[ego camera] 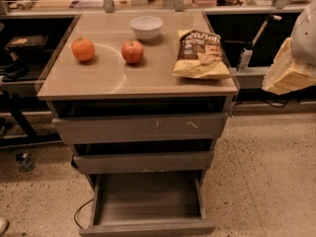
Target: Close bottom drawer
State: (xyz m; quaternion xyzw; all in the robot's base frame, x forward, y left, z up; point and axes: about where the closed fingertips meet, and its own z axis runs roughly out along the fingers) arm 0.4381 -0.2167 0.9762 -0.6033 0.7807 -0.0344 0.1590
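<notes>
The bottom drawer [148, 227] of the grey-brown cabinet is pulled far out toward me. Its wide shallow tray [148, 197] is empty and its plain front sits at the lower edge of the view. The mid drawer [144, 162] and the top drawer [143, 128], which has white scratch marks, each stick out a little. My gripper [289, 72] shows only as a cream-coloured part at the right edge, level with the cabinet top, well above and to the right of the bottom drawer and touching nothing.
On the cabinet top [98, 78] lie an orange [83, 49], an apple [132, 52], a white bowl [146, 27] and a chip bag [201, 54]. Dark shelving stands on both sides. A cable [79, 214] lies on the speckled floor at the left.
</notes>
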